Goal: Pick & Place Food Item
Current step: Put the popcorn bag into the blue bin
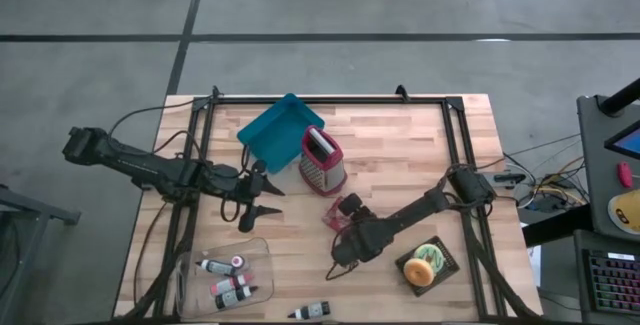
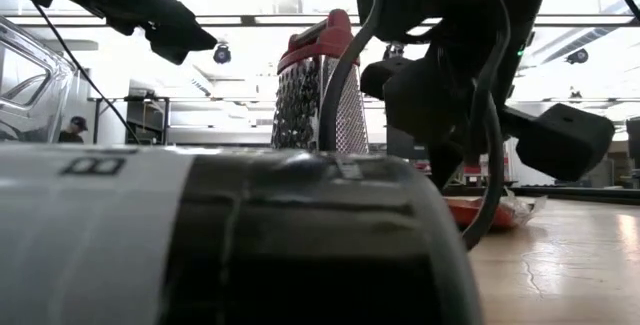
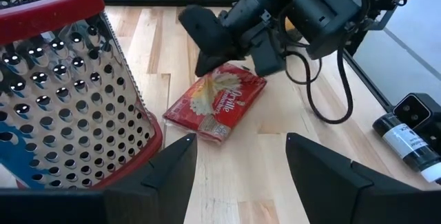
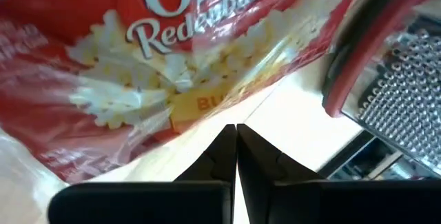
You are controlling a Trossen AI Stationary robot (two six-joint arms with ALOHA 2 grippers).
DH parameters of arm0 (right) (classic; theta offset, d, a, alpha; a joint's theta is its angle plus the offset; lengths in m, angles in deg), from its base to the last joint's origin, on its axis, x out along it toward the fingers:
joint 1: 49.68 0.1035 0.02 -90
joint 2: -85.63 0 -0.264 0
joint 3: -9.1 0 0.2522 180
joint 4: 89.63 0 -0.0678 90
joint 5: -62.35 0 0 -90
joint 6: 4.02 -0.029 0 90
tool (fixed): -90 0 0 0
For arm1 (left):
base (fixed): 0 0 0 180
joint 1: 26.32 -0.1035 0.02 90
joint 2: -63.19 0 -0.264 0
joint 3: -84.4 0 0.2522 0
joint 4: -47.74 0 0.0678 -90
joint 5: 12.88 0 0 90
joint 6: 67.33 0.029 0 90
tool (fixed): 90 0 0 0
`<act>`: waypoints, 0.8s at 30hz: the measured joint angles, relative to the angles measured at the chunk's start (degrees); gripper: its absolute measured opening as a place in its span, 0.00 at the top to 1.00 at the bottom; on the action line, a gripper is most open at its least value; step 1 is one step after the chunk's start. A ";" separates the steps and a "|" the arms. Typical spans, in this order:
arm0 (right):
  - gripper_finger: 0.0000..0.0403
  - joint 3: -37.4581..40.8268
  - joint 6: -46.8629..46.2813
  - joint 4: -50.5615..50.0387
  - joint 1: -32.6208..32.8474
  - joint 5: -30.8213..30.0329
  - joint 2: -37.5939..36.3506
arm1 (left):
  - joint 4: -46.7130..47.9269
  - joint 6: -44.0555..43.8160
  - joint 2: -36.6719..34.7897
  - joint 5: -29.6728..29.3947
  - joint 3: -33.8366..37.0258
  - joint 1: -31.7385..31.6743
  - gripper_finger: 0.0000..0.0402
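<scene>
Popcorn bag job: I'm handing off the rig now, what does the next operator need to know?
Right gripper: fingers shut, empty, tips just short of the red plastic popcorn bag.
Left gripper: fingers open, empty, waiting beside the red-framed metal box grater.
The bag lies flat on the wooden table, close by the grater; the teal tray sits behind the grater.
Done: nothing picked yet.
Left: grasp the bag and place it.
</scene>
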 joint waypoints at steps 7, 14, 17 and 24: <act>0.98 -0.57 -4.68 2.56 0.66 3.37 -4.33 | 0.00 0.18 -0.02 0.00 -0.14 0.00 0.43; 0.98 -3.47 -4.72 6.51 4.07 12.39 -8.29 | 0.02 0.59 -0.04 0.00 -0.09 0.00 0.43; 0.98 -4.54 -4.76 7.88 5.80 14.76 -8.36 | 0.03 0.66 -0.04 0.00 0.10 0.00 0.43; 0.98 -6.21 -4.97 14.34 9.51 16.83 -8.42 | -0.02 1.42 -0.04 0.02 0.07 0.00 0.43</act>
